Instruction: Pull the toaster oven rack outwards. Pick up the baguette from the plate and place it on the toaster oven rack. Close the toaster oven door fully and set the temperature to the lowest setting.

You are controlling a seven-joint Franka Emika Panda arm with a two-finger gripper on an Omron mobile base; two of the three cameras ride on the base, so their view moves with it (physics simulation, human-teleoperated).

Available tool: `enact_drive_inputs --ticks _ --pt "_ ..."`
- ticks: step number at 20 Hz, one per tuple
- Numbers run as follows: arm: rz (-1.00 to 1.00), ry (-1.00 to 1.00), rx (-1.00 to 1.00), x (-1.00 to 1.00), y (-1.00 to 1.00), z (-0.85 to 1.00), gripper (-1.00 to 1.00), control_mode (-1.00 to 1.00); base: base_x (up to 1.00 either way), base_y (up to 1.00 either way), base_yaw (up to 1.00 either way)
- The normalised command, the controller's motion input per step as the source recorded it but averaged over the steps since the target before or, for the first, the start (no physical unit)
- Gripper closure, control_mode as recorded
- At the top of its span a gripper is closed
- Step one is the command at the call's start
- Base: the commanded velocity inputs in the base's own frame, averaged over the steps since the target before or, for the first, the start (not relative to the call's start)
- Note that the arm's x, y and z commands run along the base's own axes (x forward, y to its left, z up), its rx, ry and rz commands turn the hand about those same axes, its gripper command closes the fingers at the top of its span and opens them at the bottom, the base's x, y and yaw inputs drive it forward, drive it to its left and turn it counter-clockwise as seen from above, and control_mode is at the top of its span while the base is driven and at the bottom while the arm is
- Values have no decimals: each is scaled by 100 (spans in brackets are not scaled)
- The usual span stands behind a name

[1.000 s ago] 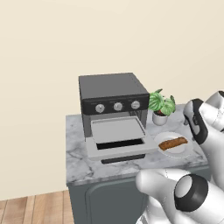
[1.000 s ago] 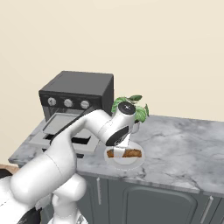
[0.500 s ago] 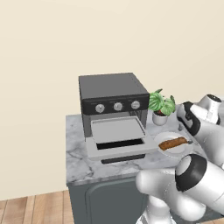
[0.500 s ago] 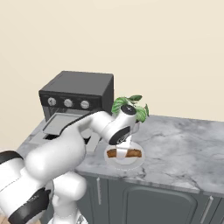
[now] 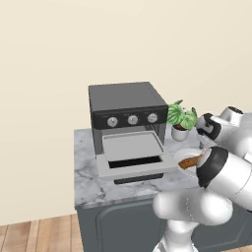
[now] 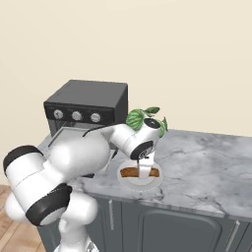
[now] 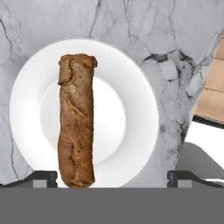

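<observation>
1. Right now my end effector [image 7: 112,177] is spread wide, nothing between the fingertips [image 7: 43,177], nothing touched; it hangs above the plate [image 7: 140,109].
2. Hand view: the two dark tips sit at the bottom, one near each side of the plate, and the near end of the baguette [image 7: 76,120] lies just beside the left tip.
3. Baguette: orange-brown, rough crust, elongated, lying flat on the white plate, off-centre toward the left tip, ends reaching close to the rim.
4. Plate sits on the marble desk [image 7: 175,52], just right of the toaster oven [image 5: 127,106].
5. Left base view: toaster oven door [image 5: 133,167] is folded down flat, dark window facing up; toaster oven rack [image 5: 132,145] is pulled out over it, bare.
6. Same view: three silver knobs on the black strip, a potted plant [image 5: 180,118] behind the plate, my arm covering part of the plate.
7. Right base view: my hand stands over the plate [image 6: 140,181], baguette [image 6: 130,172] crossing under it; my arm hides most of the oven front.
8. Hand view gives crust detail and a corner of wood floor [image 7: 212,87] past the desk edge.
</observation>
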Motion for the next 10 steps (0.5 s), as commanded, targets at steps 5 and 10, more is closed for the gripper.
enact_drive_inputs --ticks 5,10 --pt "2 1 0 27 -9 -31 -100 -100 0 0 0" --pt "0 0 0 23 -12 -29 -100 -100 0 0 0"
